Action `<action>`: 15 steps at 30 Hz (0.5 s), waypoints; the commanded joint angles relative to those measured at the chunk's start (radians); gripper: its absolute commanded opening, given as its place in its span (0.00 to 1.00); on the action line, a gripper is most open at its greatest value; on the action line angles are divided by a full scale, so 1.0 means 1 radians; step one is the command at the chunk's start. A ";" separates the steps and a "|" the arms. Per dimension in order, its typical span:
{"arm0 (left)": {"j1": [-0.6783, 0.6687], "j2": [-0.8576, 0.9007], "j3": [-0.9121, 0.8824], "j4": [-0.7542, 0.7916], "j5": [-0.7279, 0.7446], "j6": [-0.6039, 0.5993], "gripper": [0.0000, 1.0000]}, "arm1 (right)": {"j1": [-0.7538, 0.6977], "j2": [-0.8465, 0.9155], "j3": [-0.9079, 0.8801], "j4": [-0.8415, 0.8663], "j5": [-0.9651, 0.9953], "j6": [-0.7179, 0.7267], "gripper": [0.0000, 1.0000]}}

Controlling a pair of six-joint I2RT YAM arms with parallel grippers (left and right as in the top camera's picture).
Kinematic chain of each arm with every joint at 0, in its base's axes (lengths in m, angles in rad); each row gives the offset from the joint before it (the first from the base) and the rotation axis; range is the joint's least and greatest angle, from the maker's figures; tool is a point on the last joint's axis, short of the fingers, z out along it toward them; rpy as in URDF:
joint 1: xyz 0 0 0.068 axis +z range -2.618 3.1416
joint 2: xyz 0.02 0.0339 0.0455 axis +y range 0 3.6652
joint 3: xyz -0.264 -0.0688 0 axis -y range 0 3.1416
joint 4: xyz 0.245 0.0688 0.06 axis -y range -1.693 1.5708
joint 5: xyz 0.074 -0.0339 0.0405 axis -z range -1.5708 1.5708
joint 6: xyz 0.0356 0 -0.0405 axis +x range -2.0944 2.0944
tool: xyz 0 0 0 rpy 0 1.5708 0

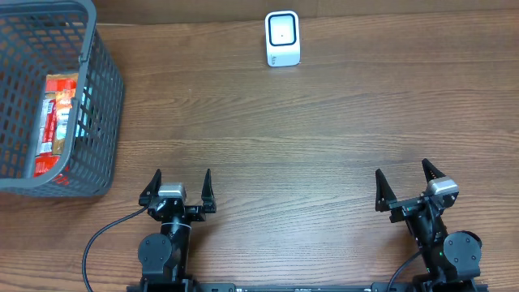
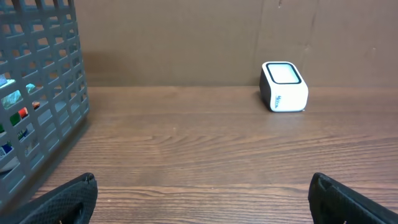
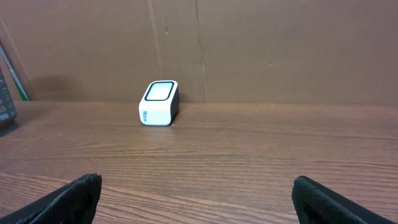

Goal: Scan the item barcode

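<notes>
A red and white packaged item (image 1: 58, 122) lies inside the grey mesh basket (image 1: 101, 113) at the table's far left; through the mesh its colours (image 2: 15, 102) show in the left wrist view. A small white barcode scanner (image 1: 282, 38) (image 2: 283, 86) (image 3: 159, 103) stands at the back centre of the table. My left gripper (image 1: 180, 188) (image 2: 202, 190) hovers above the table near the front edge, open, nothing between its fingers. At the front right my right gripper (image 1: 403, 186) (image 3: 198, 190) is likewise open and holds nothing. Both are far from the item and the scanner.
The wooden table (image 1: 284, 138) runs between the grippers and the scanner. A brown cardboard wall (image 3: 280, 50) closes off the back. The basket's wall (image 2: 37, 93) stands close to the left gripper's left side.
</notes>
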 commanded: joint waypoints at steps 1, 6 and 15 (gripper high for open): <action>-0.002 -0.008 -0.003 -0.001 0.006 0.019 1.00 | -0.003 -0.009 -0.010 0.004 0.005 -0.004 1.00; -0.002 -0.008 -0.003 -0.001 0.006 0.019 1.00 | -0.003 -0.009 -0.010 0.004 0.005 -0.004 1.00; -0.002 -0.008 -0.003 0.001 0.003 0.019 1.00 | -0.003 -0.009 -0.010 0.004 0.005 -0.004 1.00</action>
